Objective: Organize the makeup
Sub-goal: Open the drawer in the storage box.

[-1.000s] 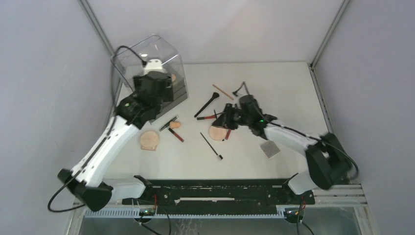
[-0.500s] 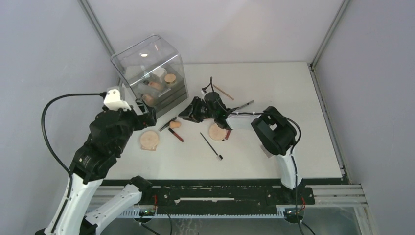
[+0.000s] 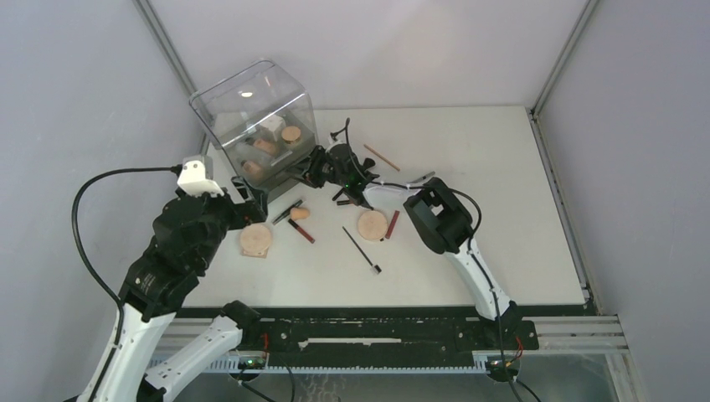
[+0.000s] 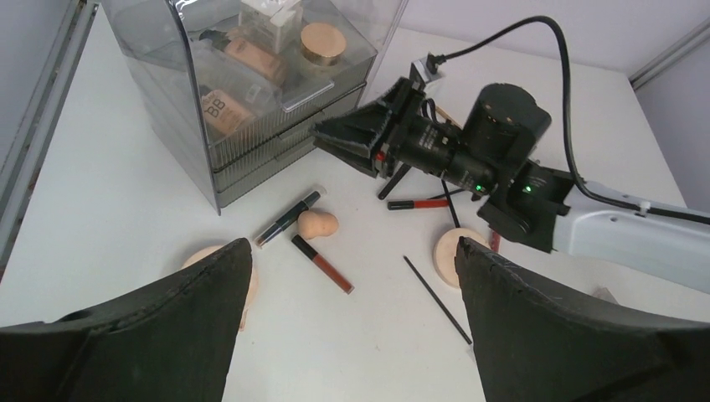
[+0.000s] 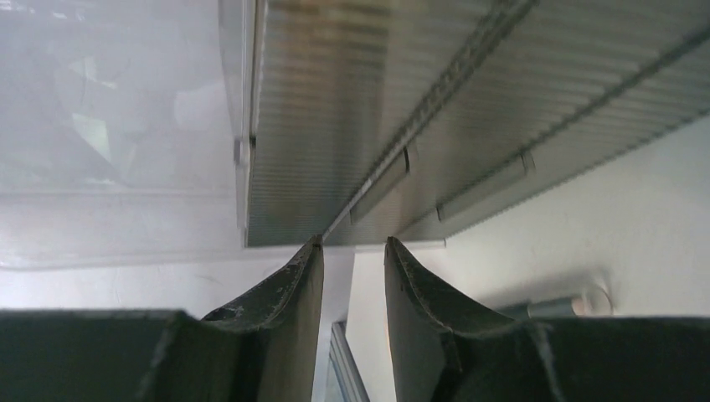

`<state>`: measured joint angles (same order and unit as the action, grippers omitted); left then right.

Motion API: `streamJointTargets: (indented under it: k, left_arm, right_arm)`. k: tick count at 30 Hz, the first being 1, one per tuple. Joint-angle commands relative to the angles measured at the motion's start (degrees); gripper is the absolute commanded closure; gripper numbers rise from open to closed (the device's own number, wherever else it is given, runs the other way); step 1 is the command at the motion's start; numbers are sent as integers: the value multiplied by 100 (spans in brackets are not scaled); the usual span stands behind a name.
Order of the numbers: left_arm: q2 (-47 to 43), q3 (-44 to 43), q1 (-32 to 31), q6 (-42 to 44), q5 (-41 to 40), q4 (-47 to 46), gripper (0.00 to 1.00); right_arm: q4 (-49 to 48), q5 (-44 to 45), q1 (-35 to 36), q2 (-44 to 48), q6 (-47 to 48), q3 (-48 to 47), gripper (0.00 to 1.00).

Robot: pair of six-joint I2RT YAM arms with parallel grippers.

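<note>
Right end effector (image 5: 352,244) sat at lower corner of drawer box (image 3: 251,109) — fingers narrowly apart, empty. Left end effector (image 4: 352,249) wide apart, empty, hovered over sponge (image 4: 318,224), lip tube (image 4: 322,264), compact (image 3: 256,239) loose on surface (image 3: 469,151). Risk was push sliding box, missing drawer handle (image 5: 381,184).

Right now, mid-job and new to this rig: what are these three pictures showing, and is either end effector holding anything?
Two robot arms are bolted at the near edge of a table. One picture looks down from overhead; the other two come from cameras on each wrist, looking past their own dark fingers. On it lie two round tan compacts, a peach sponge, a red lip tube and a thin black brush, beside a clear drawer box. The left end effector is wide open and empty. The right end effector, jaws slightly apart, holds nothing and points at the box's drawers.
</note>
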<state>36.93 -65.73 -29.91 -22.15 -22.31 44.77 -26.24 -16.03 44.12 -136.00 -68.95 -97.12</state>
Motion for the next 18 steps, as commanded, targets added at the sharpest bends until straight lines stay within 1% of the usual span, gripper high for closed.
streamJointTargets:
  k: [1,4,7,12,18]
  left_arm:
    - [-81,-3,16,-43,-122,30,5]
    - [-163,32,14,-30,-173,93,5]
    - [-224,35,12,6,-228,161,5]
    - [-317,73,12,103,-333,205,4]
    - [-335,119,17,140,-362,257,4]
  right_arm:
    - [209,139,74,-419,-137,-960,60]
    - [423,166,62,-670,-185,-1405,60]
    - [517,197,70,-813,-235,-1614,60]
    - [459,270,72,-937,-315,-1669,61]
    - [243,322,71,-1055,-394,-1741,65]
